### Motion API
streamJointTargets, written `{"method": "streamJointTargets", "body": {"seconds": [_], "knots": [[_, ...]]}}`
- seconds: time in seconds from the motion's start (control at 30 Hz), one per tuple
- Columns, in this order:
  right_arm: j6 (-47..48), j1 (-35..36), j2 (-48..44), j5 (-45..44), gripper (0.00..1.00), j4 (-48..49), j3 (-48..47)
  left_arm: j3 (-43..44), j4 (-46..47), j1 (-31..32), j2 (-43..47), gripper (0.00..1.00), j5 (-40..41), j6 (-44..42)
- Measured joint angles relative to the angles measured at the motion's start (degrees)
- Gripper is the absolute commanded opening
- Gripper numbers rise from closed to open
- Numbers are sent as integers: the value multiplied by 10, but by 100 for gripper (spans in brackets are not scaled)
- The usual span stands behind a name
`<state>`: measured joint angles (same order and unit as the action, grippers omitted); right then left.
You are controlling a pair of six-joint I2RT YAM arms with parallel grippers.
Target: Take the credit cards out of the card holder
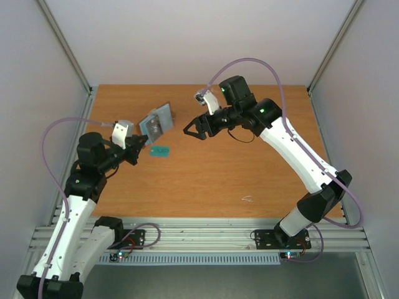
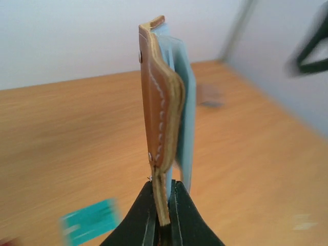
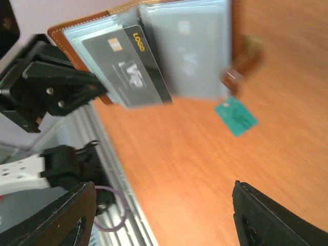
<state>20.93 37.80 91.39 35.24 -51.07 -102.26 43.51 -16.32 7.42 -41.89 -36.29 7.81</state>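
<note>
Card holder (image 1: pixel 156 121) pinched by left end effector (image 1: pixel 139 145) above surface (image 1: pixel 237 168), black card (image 3: pixel 128 66) poking out, teal card (image 1: pixel 160 151) flat at 6 o'clock, right end effector (image 1: pixel 192 126) spread at 3 o'clock

Right wrist view, one legible item. The black card (image 3: pixel 130 69), seated in a clear pocket of the card holder (image 3: pixel 66 31), carries "LOGO" in gold capitals toward its 1 o'clock corner. At the card's centre, larger silvery characters appear to read "VIP", but blur prevents certainty. A small gold square at 11 o'clock on the card bears no readable marking. The pale sleeve (image 3: pixel 195 51), at 3 o'clock of the black card, shows faint marks that are illegible. The teal card (image 3: pixel 236 117), at 4 o'clock of the card holder, is blurred and nothing on it can be read. Top and left wrist views: no legible text.
</note>
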Motion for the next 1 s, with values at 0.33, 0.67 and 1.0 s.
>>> {"method": "streamJointTargets", "body": {"seconds": [0.33,0.67,1.0], "knots": [[-8,-5,-28,-62,75,-23,9,-29,-97,-2,-16,0,410,-529],[-38,28,-29,3,55,30,10,98,-205,-23,-39,0,233,-408],[-110,111,21,63,35,177,12,101,-207,-39,-40,0,-6,-86]]}}
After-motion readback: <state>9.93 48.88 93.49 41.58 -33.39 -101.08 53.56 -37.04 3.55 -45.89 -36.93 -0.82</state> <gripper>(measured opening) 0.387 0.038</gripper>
